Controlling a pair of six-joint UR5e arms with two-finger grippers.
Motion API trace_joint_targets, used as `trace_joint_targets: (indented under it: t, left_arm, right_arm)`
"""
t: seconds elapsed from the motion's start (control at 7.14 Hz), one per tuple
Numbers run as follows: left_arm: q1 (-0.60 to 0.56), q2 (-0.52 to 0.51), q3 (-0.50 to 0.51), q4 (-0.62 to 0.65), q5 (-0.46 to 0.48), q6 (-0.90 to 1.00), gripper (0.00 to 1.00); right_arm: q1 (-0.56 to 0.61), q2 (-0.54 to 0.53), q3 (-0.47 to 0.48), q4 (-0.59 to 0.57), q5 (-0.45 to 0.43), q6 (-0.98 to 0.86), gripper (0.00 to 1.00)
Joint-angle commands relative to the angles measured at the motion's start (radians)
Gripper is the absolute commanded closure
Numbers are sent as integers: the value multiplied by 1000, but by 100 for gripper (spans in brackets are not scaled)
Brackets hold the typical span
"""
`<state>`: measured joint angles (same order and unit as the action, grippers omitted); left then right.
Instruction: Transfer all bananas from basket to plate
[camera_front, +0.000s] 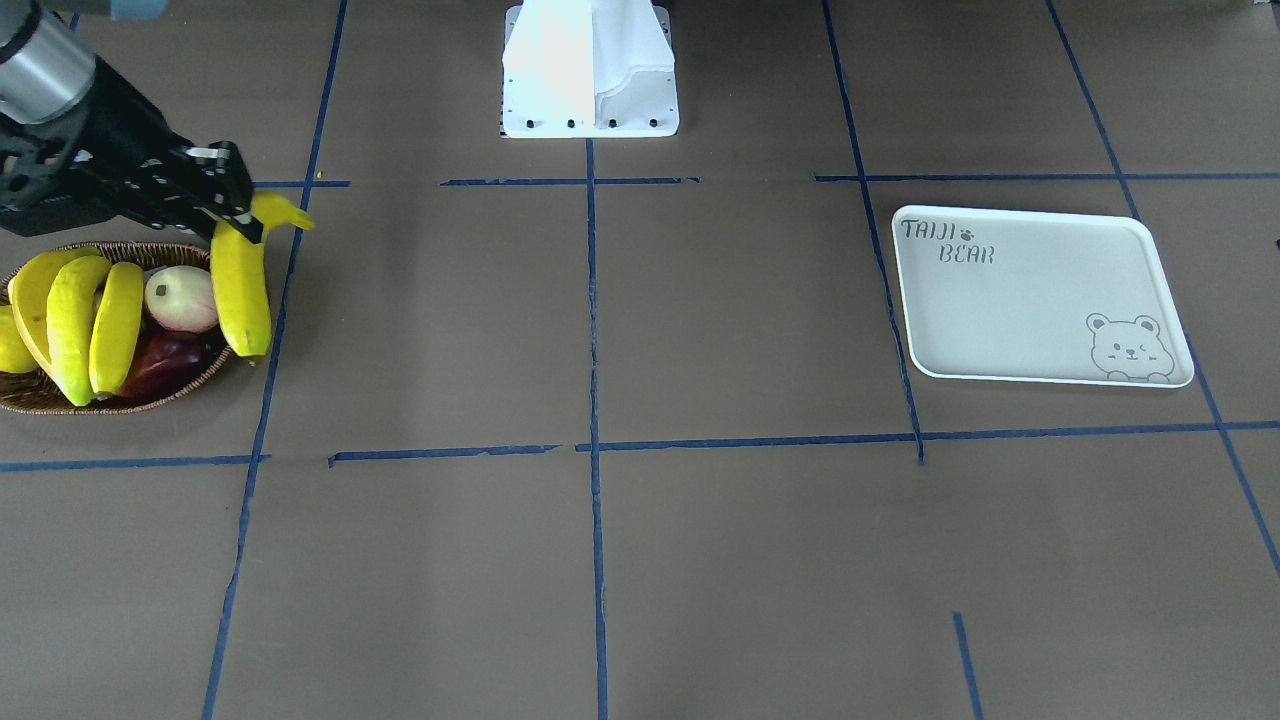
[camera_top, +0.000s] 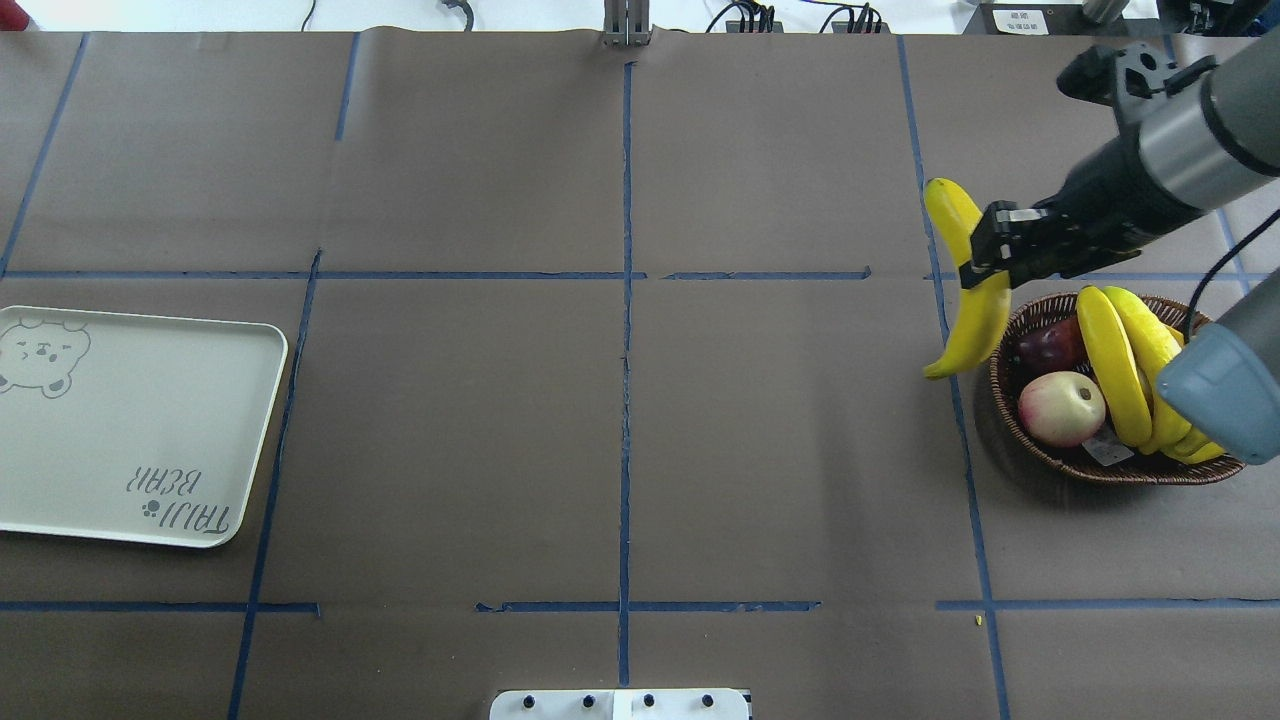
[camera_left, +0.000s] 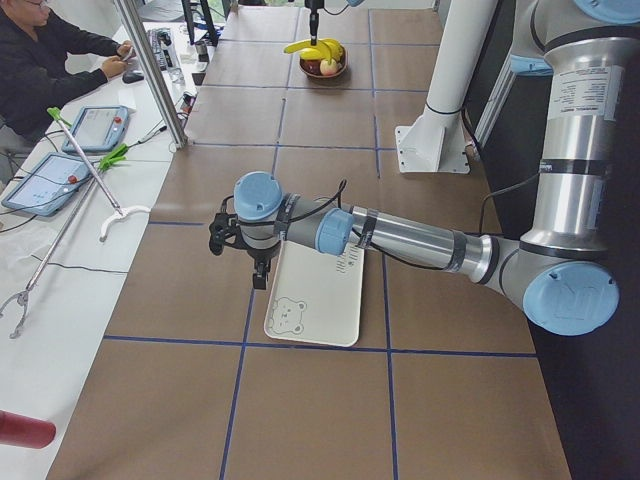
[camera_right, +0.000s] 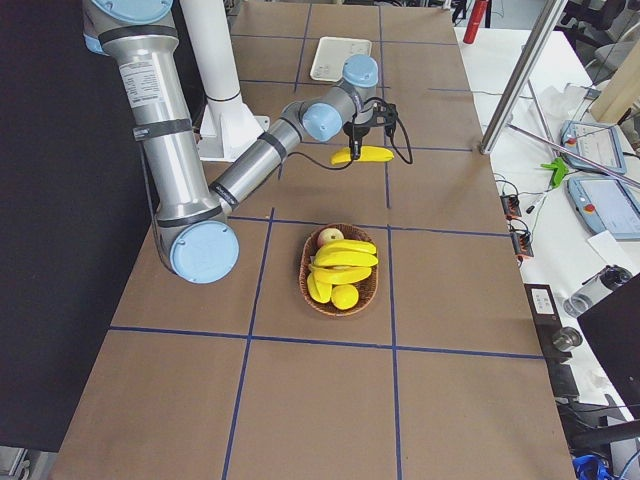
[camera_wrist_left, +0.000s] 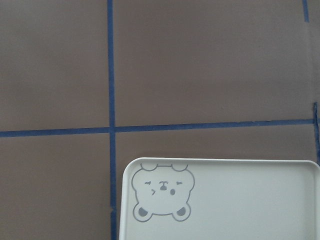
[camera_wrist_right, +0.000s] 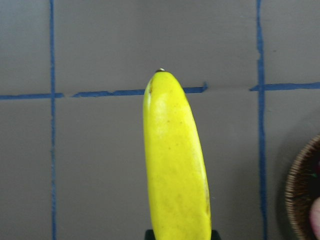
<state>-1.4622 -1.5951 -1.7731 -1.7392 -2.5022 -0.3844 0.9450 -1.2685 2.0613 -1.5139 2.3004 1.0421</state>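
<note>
My right gripper (camera_top: 992, 262) is shut on a yellow banana (camera_top: 968, 300) and holds it in the air beside the basket's inner edge. The same grip shows in the front view (camera_front: 232, 205), with the banana (camera_front: 242, 295) hanging down. The right wrist view shows the banana (camera_wrist_right: 175, 170) over bare table. The brown wicker basket (camera_top: 1005, 420) holds three more bananas (camera_top: 1120, 370). The white bear plate (camera_top: 130, 430) lies empty at the far left. My left gripper (camera_left: 259, 268) hovers over the plate's edge; I cannot tell whether it is open or shut.
The basket also holds a pinkish apple (camera_top: 1062, 408), a dark red fruit (camera_top: 1048, 345) and a small yellow fruit (camera_front: 8, 345). The robot base (camera_front: 590, 70) stands at mid table. An operator (camera_left: 50, 60) sits at a side desk.
</note>
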Motion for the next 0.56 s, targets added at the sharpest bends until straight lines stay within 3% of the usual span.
trace_joint_targets:
  t: [0.0, 0.28, 0.42]
  left_arm:
    - [176, -3, 14, -434, 2, -562, 2]
    - [291, -99, 53, -755, 37, -1020, 3]
    - [395, -167, 51, -854, 148, -1267, 4]
  right_arm:
    - [-150, 52, -88, 357, -161, 392, 98]
    - [-282, 60, -136, 587, -336, 547, 99]
    - [-326, 75, -136, 613, -398, 571, 99]
